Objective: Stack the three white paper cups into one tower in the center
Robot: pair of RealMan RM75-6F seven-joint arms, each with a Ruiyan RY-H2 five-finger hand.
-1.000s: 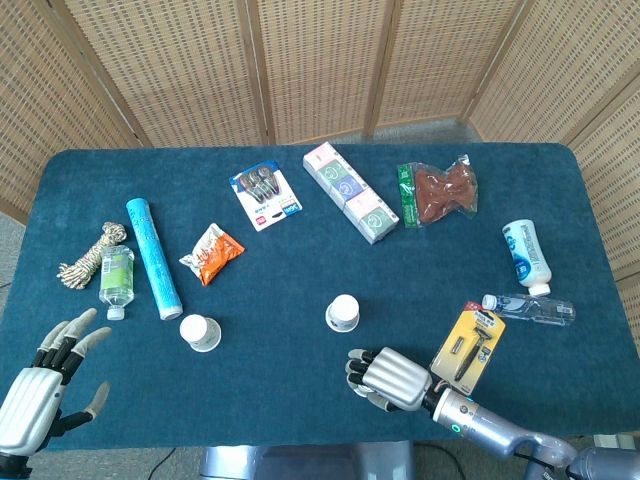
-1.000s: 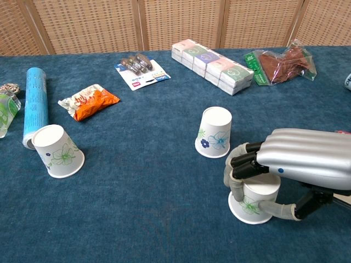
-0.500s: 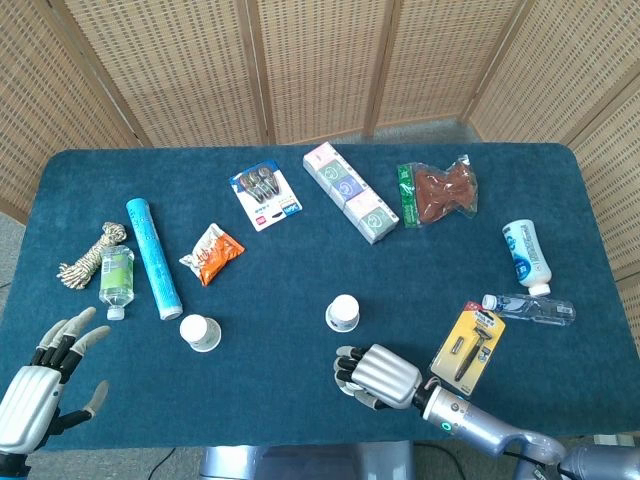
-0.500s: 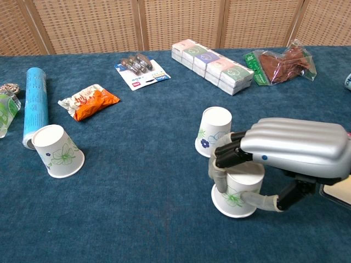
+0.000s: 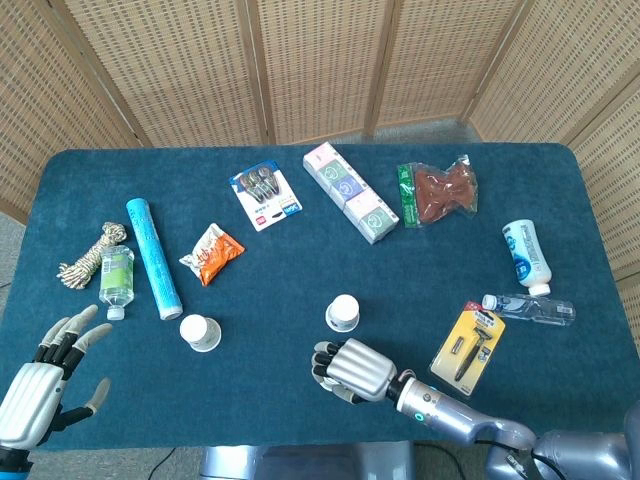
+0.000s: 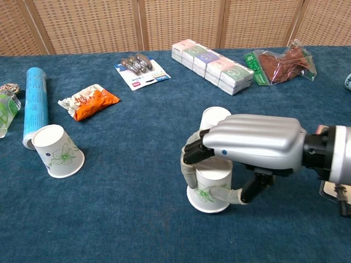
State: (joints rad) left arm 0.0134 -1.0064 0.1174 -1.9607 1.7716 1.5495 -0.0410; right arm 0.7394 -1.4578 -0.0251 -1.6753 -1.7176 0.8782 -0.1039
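Three white paper cups with floral print stand upside down on the blue table. My right hand (image 6: pixel 249 143) (image 5: pixel 350 370) grips one cup (image 6: pixel 211 186) from above near the front edge; the head view hides this cup under the hand. A second cup (image 6: pixel 215 117) (image 5: pixel 342 312) stands just behind the hand, partly covered by it in the chest view. The third cup (image 6: pixel 57 151) (image 5: pixel 200 332) sits tilted at the left, beside a blue tube. My left hand (image 5: pixel 40 378) hovers open at the front left corner, holding nothing.
A blue tube (image 5: pixel 153 257), a small bottle (image 5: pixel 115 280), a rope coil (image 5: pixel 88 255) and an orange snack packet (image 5: pixel 210 252) lie left. A tissue pack (image 5: pixel 350 192), card of small brown items and snack bag (image 5: pixel 440 190) lie at the back. A razor pack (image 5: pixel 467 346) and bottles (image 5: pixel 527 308) lie right.
My right hand has slid left along the front of the table with its cup, from right of the middle cup to directly in front of it. The left hand barely moved.
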